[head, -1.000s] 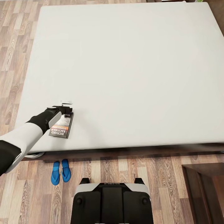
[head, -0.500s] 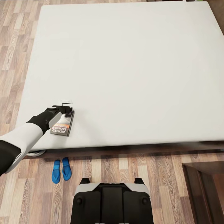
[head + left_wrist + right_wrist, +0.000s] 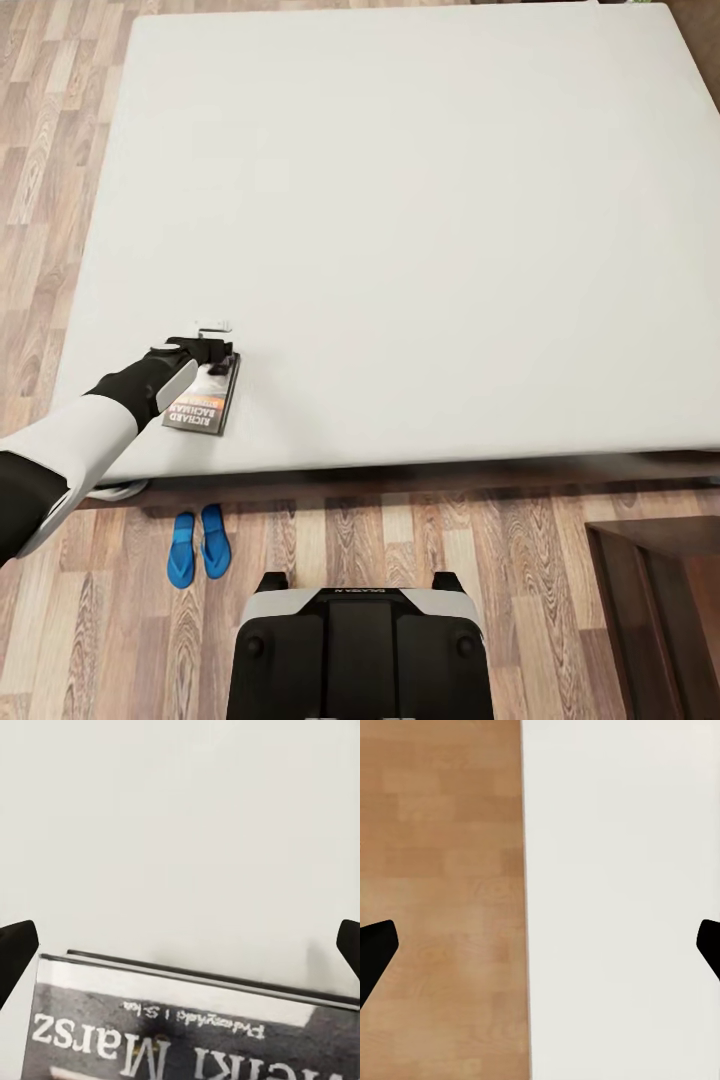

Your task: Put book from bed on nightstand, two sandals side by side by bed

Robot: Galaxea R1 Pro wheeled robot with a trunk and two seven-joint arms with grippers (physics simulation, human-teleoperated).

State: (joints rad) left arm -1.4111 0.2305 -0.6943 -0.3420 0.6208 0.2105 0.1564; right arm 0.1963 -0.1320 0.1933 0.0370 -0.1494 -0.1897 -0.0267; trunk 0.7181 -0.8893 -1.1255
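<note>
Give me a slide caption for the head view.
Left gripper over the book on the bed; two sandals side by side on the floor.

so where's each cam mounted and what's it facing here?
Head view: on the head, looking down over the bed; left arm, left gripper at the book, base, sandals on the floor.
Left wrist view: on the left arm, facing the book on the mattress; open fingertips at the edges.
Right wrist view: on the right arm, facing the floor and a white surface; fingertips apart.
Shared: head and left wrist both see the book.
</note>
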